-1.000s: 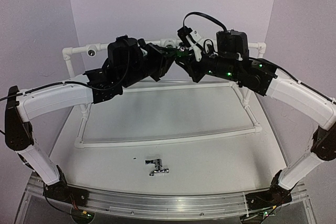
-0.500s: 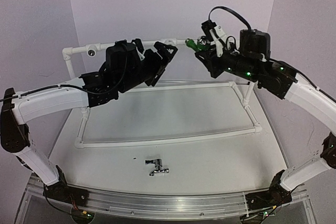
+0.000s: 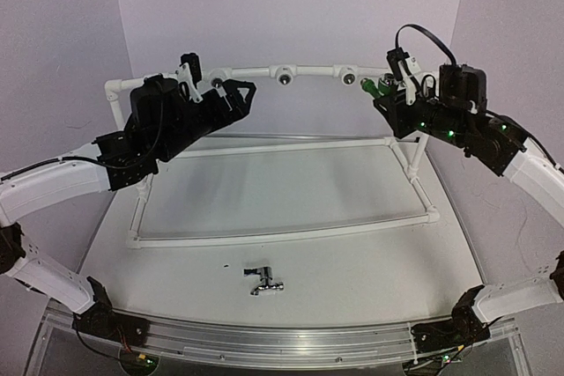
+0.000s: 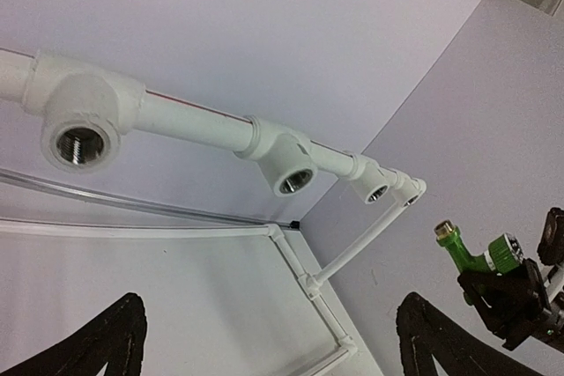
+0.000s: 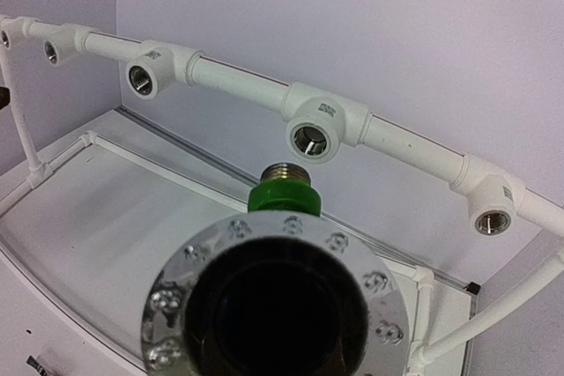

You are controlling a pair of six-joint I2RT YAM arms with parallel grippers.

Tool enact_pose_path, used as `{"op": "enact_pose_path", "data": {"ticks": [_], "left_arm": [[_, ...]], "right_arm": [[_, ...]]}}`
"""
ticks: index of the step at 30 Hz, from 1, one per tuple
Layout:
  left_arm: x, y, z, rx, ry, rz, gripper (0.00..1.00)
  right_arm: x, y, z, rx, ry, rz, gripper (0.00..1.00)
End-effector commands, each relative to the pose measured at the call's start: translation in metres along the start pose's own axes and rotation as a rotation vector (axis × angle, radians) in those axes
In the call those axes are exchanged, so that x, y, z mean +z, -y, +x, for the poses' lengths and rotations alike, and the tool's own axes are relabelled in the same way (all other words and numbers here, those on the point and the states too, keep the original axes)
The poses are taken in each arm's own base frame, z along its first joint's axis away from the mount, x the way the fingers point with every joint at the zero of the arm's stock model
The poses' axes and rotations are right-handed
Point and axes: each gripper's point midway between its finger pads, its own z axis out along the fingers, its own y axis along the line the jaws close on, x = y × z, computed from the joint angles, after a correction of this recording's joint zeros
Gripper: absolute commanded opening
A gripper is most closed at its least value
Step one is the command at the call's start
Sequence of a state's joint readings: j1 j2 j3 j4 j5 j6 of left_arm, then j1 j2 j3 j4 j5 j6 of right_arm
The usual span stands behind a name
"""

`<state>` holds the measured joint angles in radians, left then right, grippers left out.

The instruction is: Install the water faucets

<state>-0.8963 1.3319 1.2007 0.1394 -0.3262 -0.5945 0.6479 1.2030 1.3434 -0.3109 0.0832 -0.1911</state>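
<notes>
Apparently gripped, green faucet [image 5: 284, 193] sits near, not touching, pipe socket [image 5: 310, 140].

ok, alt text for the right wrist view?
A green faucet with a brass threaded tip, seen from behind its shiny round end, points toward an open socket on a white pipe running across the back.

White pipe rail [image 4: 189, 122] seen past the wide-parted left gripper [image 4: 273, 354].
The rail slopes from upper left down toward the right and carries four round sockets; the nearest socket [image 4: 79, 141] shows metal thread inside. Two dark fingertips [image 4: 110, 345] stand far apart at the bottom edge. At far right the right gripper [image 4: 504, 286] holds the green faucet [image 4: 465, 250], its brass threaded end tilted up and left, apart from the rail.
</notes>
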Motion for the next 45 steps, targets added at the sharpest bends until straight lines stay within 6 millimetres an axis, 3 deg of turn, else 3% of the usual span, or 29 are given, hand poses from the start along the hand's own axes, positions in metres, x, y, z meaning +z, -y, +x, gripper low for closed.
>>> {"op": "enact_pose_path", "data": {"ticks": [1,5,10,16,21,27,32,36,45], "left_arm": [[-0.019,0.000,-0.051,0.025,0.066,0.036,0.98],[-0.030,-0.019,-0.058,0.129,0.012,-0.080,0.99],[-0.049,-0.028,-0.076,0.332,-0.070,-0.214,1.00],[-0.052,-0.039,-0.132,0.492,-0.059,-0.423,1.00],[-0.038,-0.075,-0.177,0.443,-0.036,-0.495,1.00],[-0.008,-0.128,-0.208,0.422,-0.011,-0.592,1.00],[0.005,-0.172,-0.235,0.400,0.050,-0.630,1.00],[0.019,-0.207,-0.243,0.433,0.045,-0.675,0.99],[0.045,-0.261,-0.244,0.472,-0.006,-0.723,0.98]], "right_arm": [[0.004,0.001,0.002,0.055,-0.006,-0.015,0.00],[0.007,-0.003,0.007,0.066,-0.024,-0.034,0.00],[0.006,-0.004,0.014,0.056,-0.041,-0.037,0.00],[0.003,-0.011,0.020,0.055,-0.052,-0.084,0.00],[0.000,-0.014,0.023,0.058,-0.054,-0.111,0.00],[-0.003,-0.015,0.024,0.071,-0.052,-0.129,0.00],[-0.006,-0.015,0.026,0.070,-0.056,-0.130,0.00],[-0.007,-0.015,0.032,0.062,-0.066,-0.132,0.00],[-0.011,-0.017,0.037,0.058,-0.072,-0.139,0.00]]}}
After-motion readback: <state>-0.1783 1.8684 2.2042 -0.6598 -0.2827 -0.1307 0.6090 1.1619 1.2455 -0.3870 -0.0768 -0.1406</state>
